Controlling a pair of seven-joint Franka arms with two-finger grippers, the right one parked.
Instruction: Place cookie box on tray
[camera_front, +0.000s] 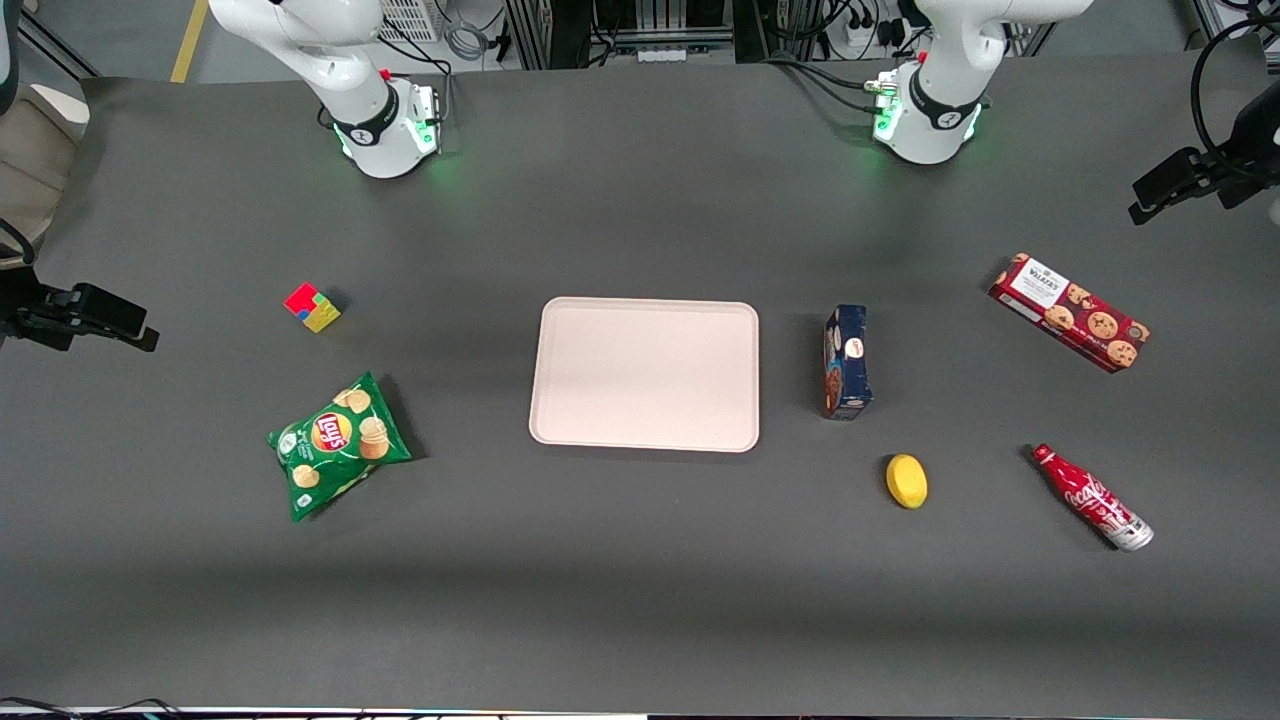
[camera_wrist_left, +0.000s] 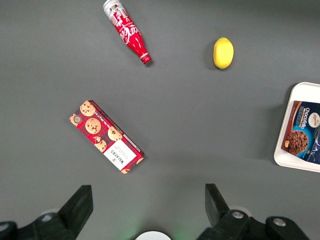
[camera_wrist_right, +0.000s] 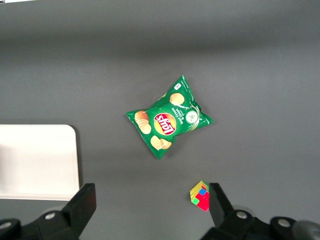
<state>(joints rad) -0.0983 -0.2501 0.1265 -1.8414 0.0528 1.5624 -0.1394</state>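
A: We see the cookie box (camera_front: 847, 361), a small navy carton, standing on one long narrow edge on the dark table (camera_front: 640, 560), just beside the short rim of the pale pink tray (camera_front: 645, 373), toward the working arm's end. It is not yet on the tray, which carries nothing. In the left wrist view the box (camera_wrist_left: 303, 132) only appears to overlap the tray (camera_wrist_left: 301, 90); the front view shows a strip of table between them.

B: Where is the gripper (camera_wrist_left: 145, 207)?

A: High above the table, near the arm's base, looking down. Its two dark fingers (camera_wrist_left: 80, 204) stand wide apart with nothing between them. Below it lie the red Walkers cookie box (camera_wrist_left: 106, 136), the red Coca-Cola bottle (camera_wrist_left: 126, 31) and the lemon (camera_wrist_left: 223, 52), all well apart from our carton.

B: How do we expect the carton to handle?

A: We judge it light and fairly stiff, thin printed card with some give, so firm pressure could dent it. The printed surface looks smooth, perhaps slightly slippery. Standing on a narrow edge, it may topple if nudged sideways.

B: And the hold?

A: We would close across the two broad printed faces, near mid-length, coming down from above, so the weight hangs balanced. The chips bag (camera_front: 338, 444) and puzzle cube (camera_front: 312, 307) lie toward the parked arm's end, out of the way.
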